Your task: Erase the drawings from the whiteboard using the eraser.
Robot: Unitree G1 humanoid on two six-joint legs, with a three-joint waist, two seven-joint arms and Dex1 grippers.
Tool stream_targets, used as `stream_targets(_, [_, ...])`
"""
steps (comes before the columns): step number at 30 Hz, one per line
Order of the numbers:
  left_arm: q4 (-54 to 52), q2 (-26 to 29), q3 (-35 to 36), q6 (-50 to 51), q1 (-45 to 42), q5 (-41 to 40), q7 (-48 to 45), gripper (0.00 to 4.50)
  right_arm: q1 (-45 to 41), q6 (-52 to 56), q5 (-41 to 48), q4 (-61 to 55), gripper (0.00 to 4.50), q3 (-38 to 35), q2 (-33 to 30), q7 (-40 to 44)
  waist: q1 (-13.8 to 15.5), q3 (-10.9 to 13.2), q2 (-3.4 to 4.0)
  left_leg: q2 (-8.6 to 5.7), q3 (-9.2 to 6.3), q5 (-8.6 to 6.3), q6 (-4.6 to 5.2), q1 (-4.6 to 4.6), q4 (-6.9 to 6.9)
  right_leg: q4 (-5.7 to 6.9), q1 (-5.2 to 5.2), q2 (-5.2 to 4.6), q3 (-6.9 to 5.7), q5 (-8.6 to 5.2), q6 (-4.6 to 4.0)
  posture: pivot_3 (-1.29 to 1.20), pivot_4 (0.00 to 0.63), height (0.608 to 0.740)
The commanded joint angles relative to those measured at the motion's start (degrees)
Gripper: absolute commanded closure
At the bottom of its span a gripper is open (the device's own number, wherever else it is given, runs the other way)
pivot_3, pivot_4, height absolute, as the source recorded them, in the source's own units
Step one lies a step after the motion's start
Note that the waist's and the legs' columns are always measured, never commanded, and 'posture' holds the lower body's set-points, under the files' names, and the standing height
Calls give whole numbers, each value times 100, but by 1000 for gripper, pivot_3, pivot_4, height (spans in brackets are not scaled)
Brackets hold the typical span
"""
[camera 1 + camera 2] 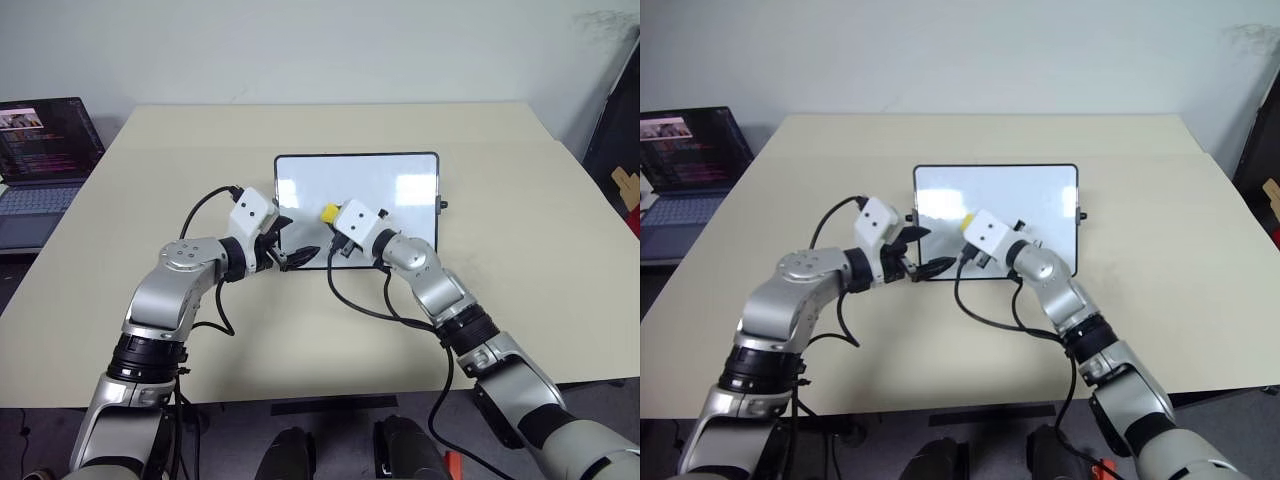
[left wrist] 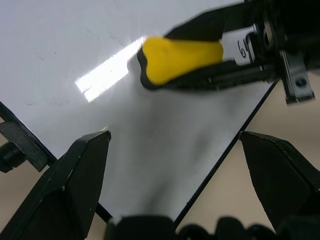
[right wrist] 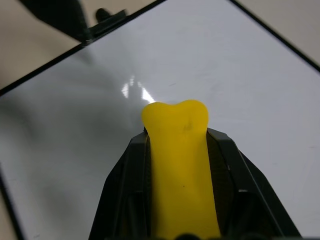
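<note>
Gripping eraser [image 3: 179, 165] over whiteboard [image 1: 380, 185] (right end effector [image 3: 177, 150]).

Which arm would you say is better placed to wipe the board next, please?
Right: its gripper is shut on the eraser over the whiteboard. The left gripper is open, empty.

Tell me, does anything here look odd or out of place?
Nothing stands out. The whiteboard lies flat and square on the table, the right gripper holds the eraser over it, and the left gripper is open at its near edge.
</note>
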Motion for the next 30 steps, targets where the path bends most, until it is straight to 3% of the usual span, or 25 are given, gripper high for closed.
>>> stream_targets(1, [-92,4,110,-70,-74,-32,35,0,106,-22,-159,174,3340,-27,-20,-88,0,0,0,-1,1,0,1,6,0,7,2,0,2,1,-1,0,150,740])
stream_targets(10, [-84,-10,104,-91,-72,-37,31,0,-476,-680,-246,384,3344,-782,-110,-1335,9,4,-3,-11,3,11,-3,19,9,56,-3,0,8,0,-2,0,150,740])
stream_targets(23, [-52,-32,117,-104,-86,-22,38,0,227,-1,-552,244,3347,111,89,32,-107,2,-4,-1,10,9,-1,50,-2,50,23,3,15,-1,-3,0,150,740])
stream_targets(26, [-24,-21,125,-117,-101,-13,31,0,119,-60,-640,183,3347,15,89,-264,-97,2,-4,-4,2,9,0,98,-4,45,75,16,8,-2,-3,0,150,740])
stream_targets(30, [17,-5,137,-135,-106,-4,25,0,-343,-542,-717,202,3347,-449,88,-1283,-85,6,-6,-6,-2,15,3,95,3,49,76,18,9,-1,-3,0,150,740])
